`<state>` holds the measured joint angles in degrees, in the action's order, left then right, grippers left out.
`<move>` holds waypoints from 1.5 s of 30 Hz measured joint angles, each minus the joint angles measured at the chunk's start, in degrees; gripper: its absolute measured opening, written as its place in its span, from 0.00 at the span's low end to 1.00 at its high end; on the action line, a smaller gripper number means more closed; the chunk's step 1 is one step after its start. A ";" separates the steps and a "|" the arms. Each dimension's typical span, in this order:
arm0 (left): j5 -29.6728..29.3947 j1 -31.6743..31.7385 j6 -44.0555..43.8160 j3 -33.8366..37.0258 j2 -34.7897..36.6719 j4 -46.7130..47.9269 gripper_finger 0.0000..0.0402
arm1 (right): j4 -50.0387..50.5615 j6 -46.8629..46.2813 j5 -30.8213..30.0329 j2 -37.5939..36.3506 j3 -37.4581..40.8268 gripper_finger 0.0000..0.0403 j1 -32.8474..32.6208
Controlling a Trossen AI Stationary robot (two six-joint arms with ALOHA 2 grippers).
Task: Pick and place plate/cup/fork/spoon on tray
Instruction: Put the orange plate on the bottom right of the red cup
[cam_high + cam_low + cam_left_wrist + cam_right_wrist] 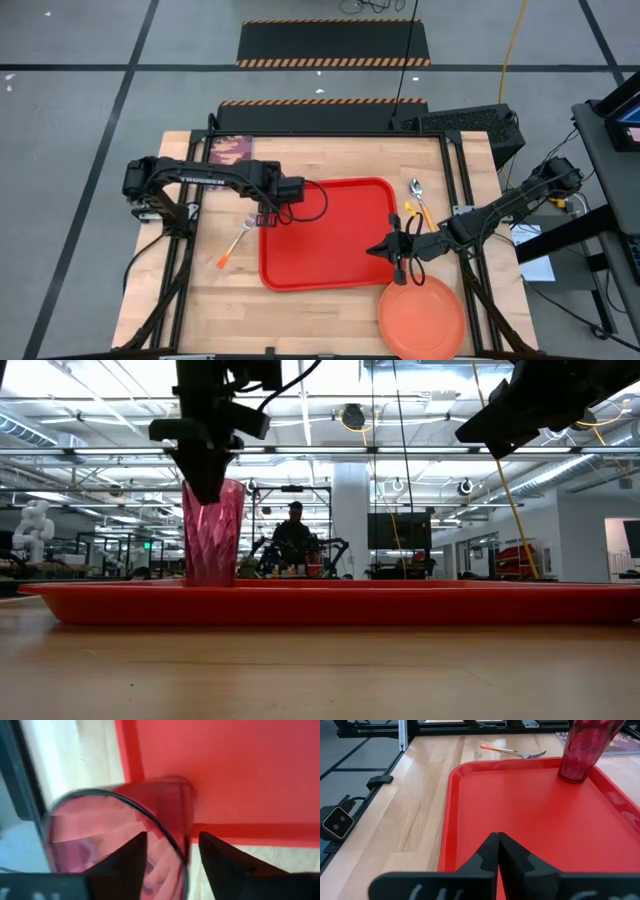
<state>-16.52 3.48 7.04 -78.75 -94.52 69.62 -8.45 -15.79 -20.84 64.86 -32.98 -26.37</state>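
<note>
The dark red cup (212, 535) stands upright on its base in the far left corner of the red tray (330, 240); it also shows in the right wrist view (580, 750). My left gripper (173, 837) points down over the cup and is open. One finger (132, 855) stands inside the rim and one finger (220, 860) outside, with gaps to the wall. My right gripper (385, 250) is shut and empty above the tray's right edge. The fork (235, 243) lies on the table left of the tray. The spoon (420, 200) lies right of it. The orange plate (422, 318) lies at the near right.
A dark printed card (230, 150) lies at the table's far left corner. A small yellow tag hangs on my right gripper's cable. A person (295, 530) stands in the room far behind the table. The middle of the tray (520, 805) is bare.
</note>
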 joint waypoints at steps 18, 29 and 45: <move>-11.76 -16.56 -20.25 -12.23 0.02 6.54 0.62 | -3.47 -8.98 1.45 -0.02 0.01 0.00 -2.44; -25.28 -33.87 -20.83 -12.52 0.02 -13.39 0.54 | 2.41 -19.20 -7.07 -0.02 -4.87 0.00 -15.99; -28.58 -40.35 -9.82 -12.51 -6.33 -37.35 0.54 | 45.54 -44.19 0.82 19.07 -39.97 0.00 -30.15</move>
<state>-45.10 -36.86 -2.78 -91.26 -100.85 32.27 37.09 -59.98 -20.02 83.93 -72.95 -56.52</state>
